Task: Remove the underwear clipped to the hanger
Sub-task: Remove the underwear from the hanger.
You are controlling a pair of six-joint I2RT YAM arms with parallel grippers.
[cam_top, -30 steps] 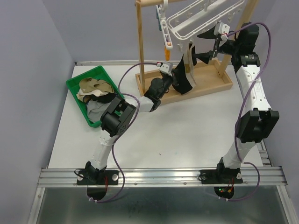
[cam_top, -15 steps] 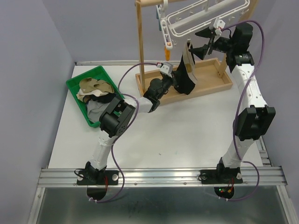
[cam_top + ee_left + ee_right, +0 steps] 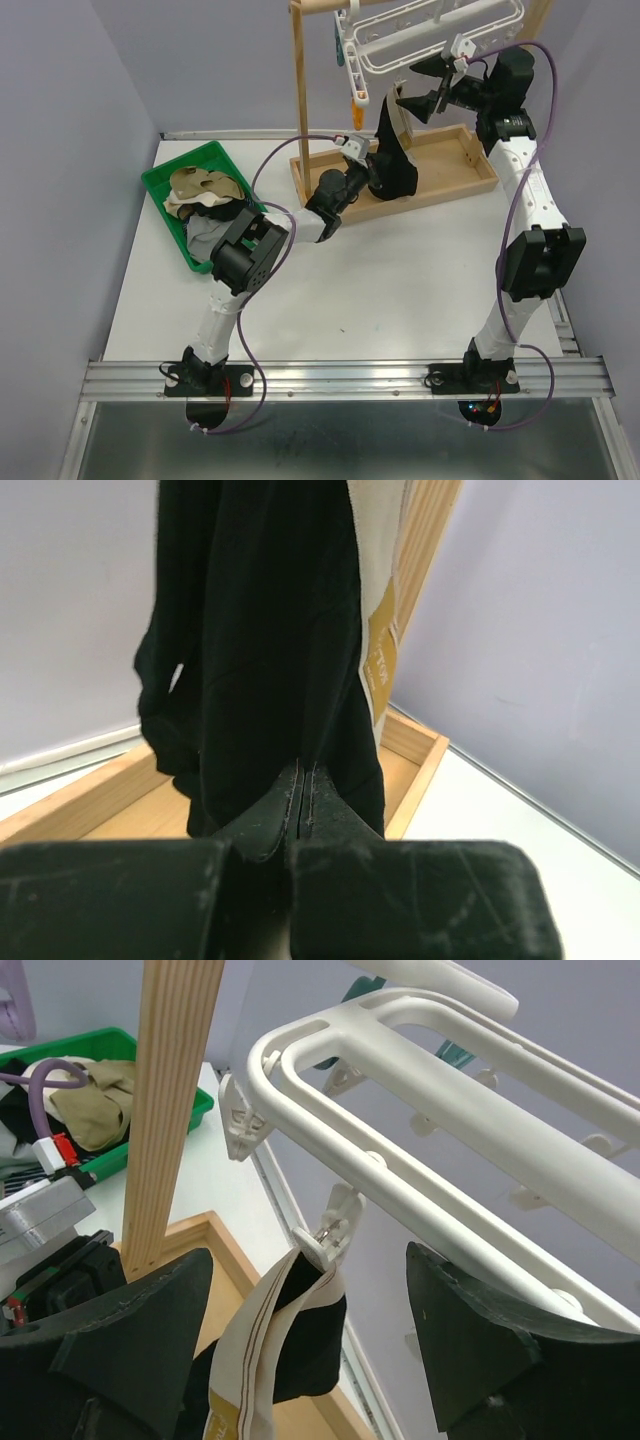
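A black pair of underwear (image 3: 392, 160) with a cream waistband hangs from one clip of the white hanger (image 3: 440, 25). My left gripper (image 3: 362, 180) is shut on its lower edge; in the left wrist view the closed gripper (image 3: 303, 777) pinches the black cloth (image 3: 270, 630). My right gripper (image 3: 428, 86) is open just under the hanger. In the right wrist view the gripper (image 3: 305, 1260) has one jaw on each side of the white clip (image 3: 330, 1228), which holds the waistband (image 3: 250, 1360), without touching it.
The hanger hangs on a wooden frame with an upright post (image 3: 299, 90) and a wooden tray base (image 3: 470, 180). A green bin (image 3: 160, 185) at the left holds tan, grey and black garments. A teal and orange clip piece (image 3: 357, 100) dangles by the post.
My right gripper has moved slightly left. The black underwear hangs straighter. My left gripper keeps its hold.
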